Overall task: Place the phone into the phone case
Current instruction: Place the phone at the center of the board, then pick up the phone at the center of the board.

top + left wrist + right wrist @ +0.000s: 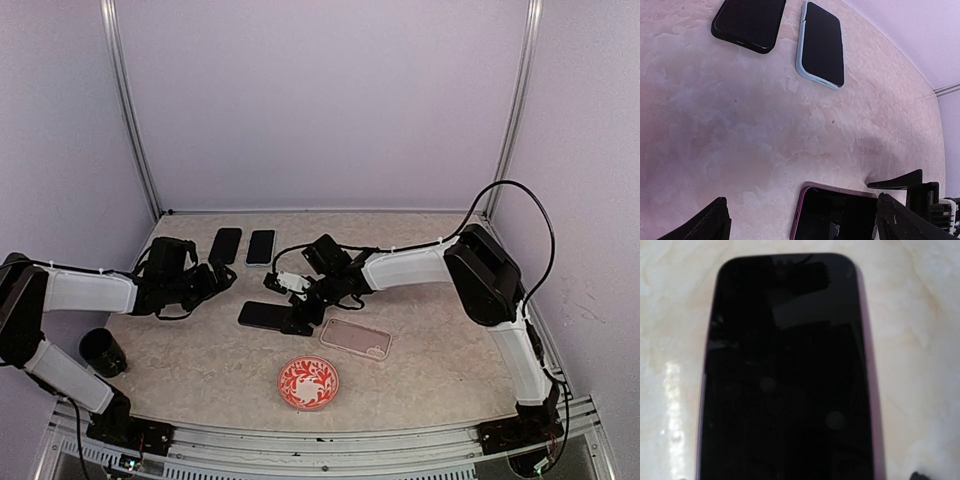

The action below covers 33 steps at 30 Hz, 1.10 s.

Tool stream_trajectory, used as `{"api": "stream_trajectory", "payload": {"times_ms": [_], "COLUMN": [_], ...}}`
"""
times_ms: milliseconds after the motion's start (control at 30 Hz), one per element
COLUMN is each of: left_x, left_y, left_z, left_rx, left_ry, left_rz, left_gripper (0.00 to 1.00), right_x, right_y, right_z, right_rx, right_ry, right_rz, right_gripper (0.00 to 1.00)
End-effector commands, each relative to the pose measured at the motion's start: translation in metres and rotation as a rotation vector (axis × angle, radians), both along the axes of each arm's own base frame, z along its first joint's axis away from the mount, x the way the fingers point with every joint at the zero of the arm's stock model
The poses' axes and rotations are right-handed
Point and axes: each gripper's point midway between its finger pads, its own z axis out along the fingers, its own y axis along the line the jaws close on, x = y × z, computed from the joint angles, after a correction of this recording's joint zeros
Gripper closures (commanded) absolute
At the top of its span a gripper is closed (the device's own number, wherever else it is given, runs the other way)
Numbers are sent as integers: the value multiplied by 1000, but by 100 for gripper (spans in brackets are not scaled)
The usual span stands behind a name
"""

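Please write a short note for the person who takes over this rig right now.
Left gripper: open, empty, near the left end of the phone.
Right gripper: above the phone's right end; open.
Phone: flat on the table, screen up.
Clear case: empty, to its right.
Done: nothing yet. Left: grasp the phone, seat it in the case.
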Motion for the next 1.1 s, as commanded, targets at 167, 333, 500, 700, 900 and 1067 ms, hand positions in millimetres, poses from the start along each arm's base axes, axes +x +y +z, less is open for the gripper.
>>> {"api": "stream_trajectory", "payload": {"times_ms": [167,333,500,700,900,1067], "left_x": [1,0,-1,-1,-2,-3], "left_y": [1,2,3,3,3,3], "left_z": [0,-2,-3,-4,-5,-6], "left_rx": [-10,-9,-9,-14,-15,-14], "left_ry": [-9,-5,-5,-4,-1,0], "left_rz": [0,0,3,1,2,1], "left_gripper": [1,1,1,1,1,1], "right_x": [-5,-8,-17,-25,-22,-19], "right_y": [7,9,10,10,9,6], "right_z": [-34,-43,-43,-41,-47,-54], "right_rx": [-82,-94,-85,-75,-90,-108], "right_ry": [47,86,115,136,127,115], "right_rz": [16,27,64,106,93,83], "right_gripper": [5,10,12,8,15,34]}}
